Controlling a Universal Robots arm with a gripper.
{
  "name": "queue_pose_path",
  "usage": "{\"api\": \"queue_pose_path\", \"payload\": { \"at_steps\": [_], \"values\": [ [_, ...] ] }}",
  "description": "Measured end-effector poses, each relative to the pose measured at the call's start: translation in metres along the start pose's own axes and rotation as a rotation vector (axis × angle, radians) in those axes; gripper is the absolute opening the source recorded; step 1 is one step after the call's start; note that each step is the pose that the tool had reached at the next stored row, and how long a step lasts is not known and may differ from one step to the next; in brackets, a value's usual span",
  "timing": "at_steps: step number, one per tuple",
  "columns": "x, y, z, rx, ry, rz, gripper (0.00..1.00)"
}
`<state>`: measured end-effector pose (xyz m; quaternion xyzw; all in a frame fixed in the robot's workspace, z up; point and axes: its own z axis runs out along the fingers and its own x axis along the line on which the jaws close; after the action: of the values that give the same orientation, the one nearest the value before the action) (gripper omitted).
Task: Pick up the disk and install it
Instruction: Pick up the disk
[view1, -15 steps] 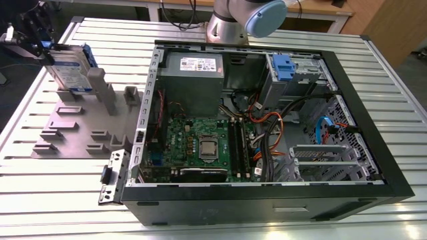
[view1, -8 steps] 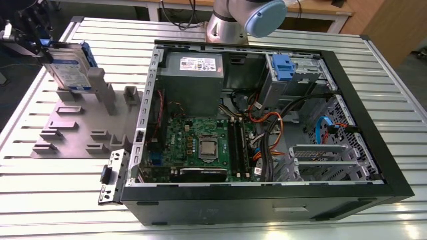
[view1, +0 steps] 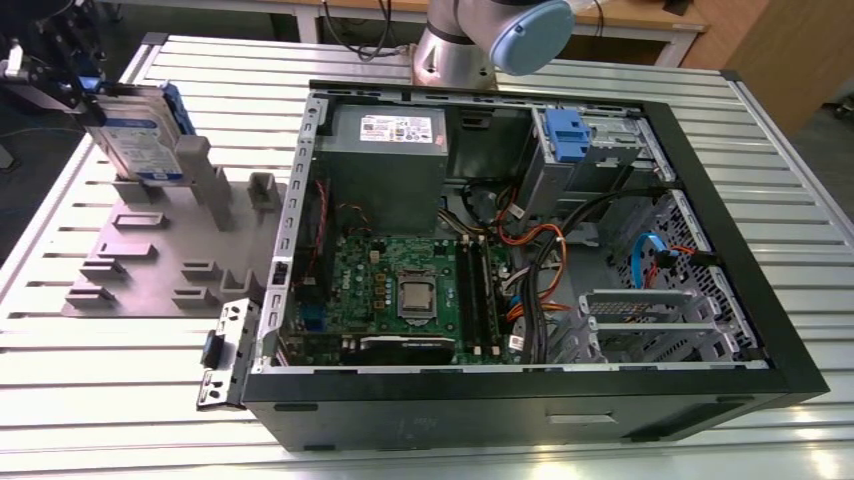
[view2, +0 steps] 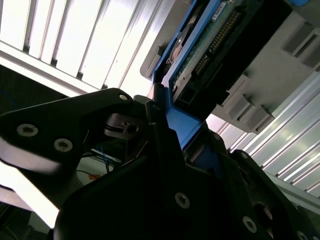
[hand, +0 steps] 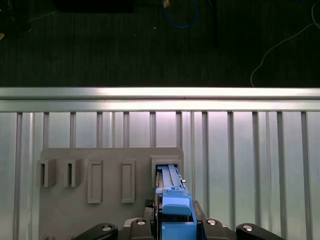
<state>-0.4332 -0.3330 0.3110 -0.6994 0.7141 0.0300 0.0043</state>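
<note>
We find a table (view1: 107, 400) topped with ribbed aluminium slats. Two items lie directly on it. A flat grey holder plate (view1: 147, 270), with raised slots and posts, rests on the slats toward the exterior view's left. Just beside it, toward the exterior view's right, an open black computer case (view1: 534, 405) lies on its side, interior facing up. In the first wrist view, bare slats separate the plate (hand: 65, 210) from the table's (hand: 250, 150) edge rail.
</note>
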Motion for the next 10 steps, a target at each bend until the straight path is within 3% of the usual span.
{"api": "queue_pose_path", "payload": {
  "at_steps": [10],
  "values": [
    [-0.0002, 0.0001, -0.0033, 0.0, 0.0, 0.0, 0.36]
  ]
}}
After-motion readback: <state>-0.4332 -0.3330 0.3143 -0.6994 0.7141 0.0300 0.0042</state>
